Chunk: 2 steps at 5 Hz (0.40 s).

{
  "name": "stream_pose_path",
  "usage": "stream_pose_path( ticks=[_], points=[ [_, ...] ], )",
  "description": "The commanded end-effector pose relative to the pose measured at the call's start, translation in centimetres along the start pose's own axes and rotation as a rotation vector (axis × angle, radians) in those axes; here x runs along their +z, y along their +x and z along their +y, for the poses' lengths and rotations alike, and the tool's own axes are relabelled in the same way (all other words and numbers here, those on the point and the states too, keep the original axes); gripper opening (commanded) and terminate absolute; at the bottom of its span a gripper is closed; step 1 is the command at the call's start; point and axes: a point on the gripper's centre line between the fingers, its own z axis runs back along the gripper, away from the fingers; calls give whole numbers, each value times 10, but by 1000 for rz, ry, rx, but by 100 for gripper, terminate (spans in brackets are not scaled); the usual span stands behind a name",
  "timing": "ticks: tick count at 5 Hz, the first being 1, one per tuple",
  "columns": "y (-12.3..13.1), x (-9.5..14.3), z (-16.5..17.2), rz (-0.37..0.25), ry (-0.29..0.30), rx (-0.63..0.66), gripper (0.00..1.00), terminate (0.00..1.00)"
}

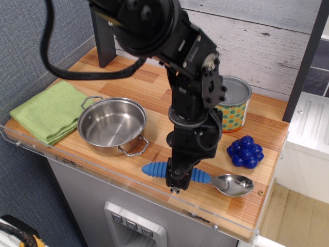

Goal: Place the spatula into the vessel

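The spatula has a thick blue ribbed handle (pixel 156 169) and a shiny metal bowl end (pixel 235 184). It is held near the table's front edge, handle end tipped slightly up. My gripper (pixel 177 180) points straight down and is shut on the middle of the handle. The vessel (pixel 112 125), a shallow steel pot with two wire loop handles, stands empty to the left of my gripper, about a hand's width away.
A dotted orange-green tin can (pixel 232 103) stands behind my arm. A blue knobbly ball (pixel 246 151) lies to the right. A folded green cloth (pixel 49 110) lies at the far left. A dark post (pixel 104 43) stands at the back left. The table's front edge runs just below the spatula.
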Motion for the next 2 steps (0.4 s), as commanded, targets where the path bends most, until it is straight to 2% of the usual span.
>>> stream_pose_path(
  ticks=[1,2],
  points=[
    [-28,45,-5,60,73,-86,0,0],
    [-56,60,1,104,50,-45,0,0]
  ],
)
